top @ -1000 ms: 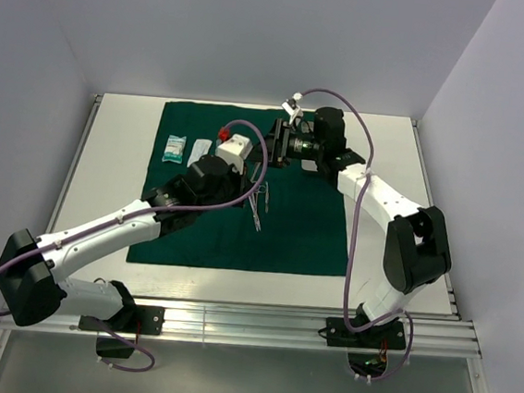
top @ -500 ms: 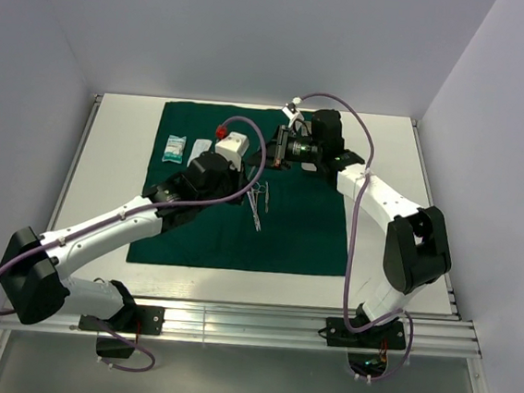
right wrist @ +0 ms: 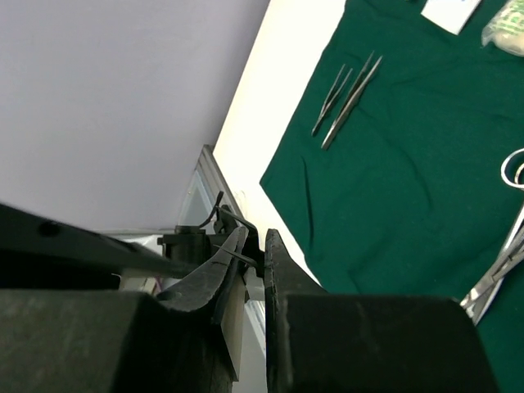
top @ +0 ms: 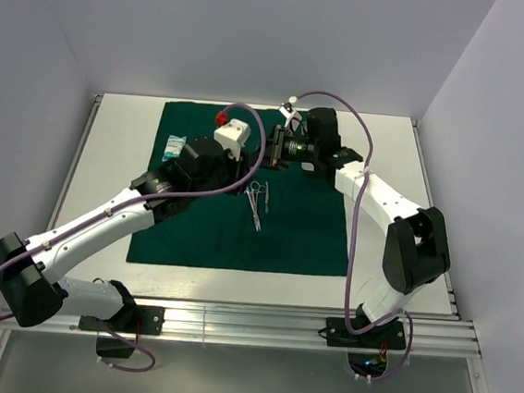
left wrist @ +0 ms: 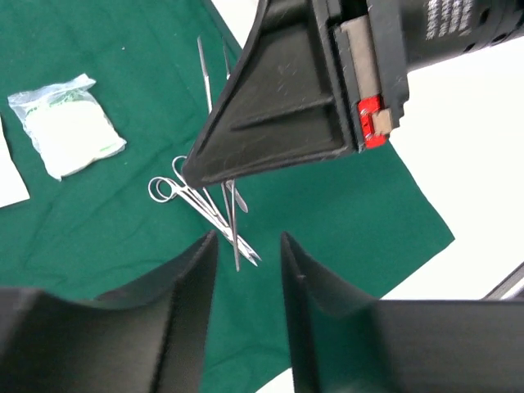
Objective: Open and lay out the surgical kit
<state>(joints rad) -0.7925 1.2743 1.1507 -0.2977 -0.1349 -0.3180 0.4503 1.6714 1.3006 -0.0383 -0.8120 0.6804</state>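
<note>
The surgical kit lies open: a dark green cloth (top: 295, 241) (left wrist: 344, 213) (right wrist: 393, 180) spread flat on the table. On it lie steel clamps (top: 257, 205) (left wrist: 201, 205) (right wrist: 495, 274), tweezers (left wrist: 202, 65) (right wrist: 348, 98) and a pale packet (top: 174, 144) (left wrist: 67, 133). My left gripper (top: 245, 162) (left wrist: 246, 246) hangs open above the cloth, with nothing between its fingers. Close in front of it, my right gripper (top: 272, 151) (left wrist: 190, 173) (right wrist: 255, 237) is almost shut. A thin steel sliver pokes out between its tips; which instrument it is I cannot tell.
White tabletop (top: 115, 182) borders the cloth on all sides. A metal rail (top: 324, 319) runs along the near edge by the arm bases. Both arms crowd the cloth's far middle, and plain walls close in the table on three sides.
My left gripper has opened and its wrist has drawn back to the left. My right jaws have closed from wide open to nearly shut, staying close to the left gripper.
</note>
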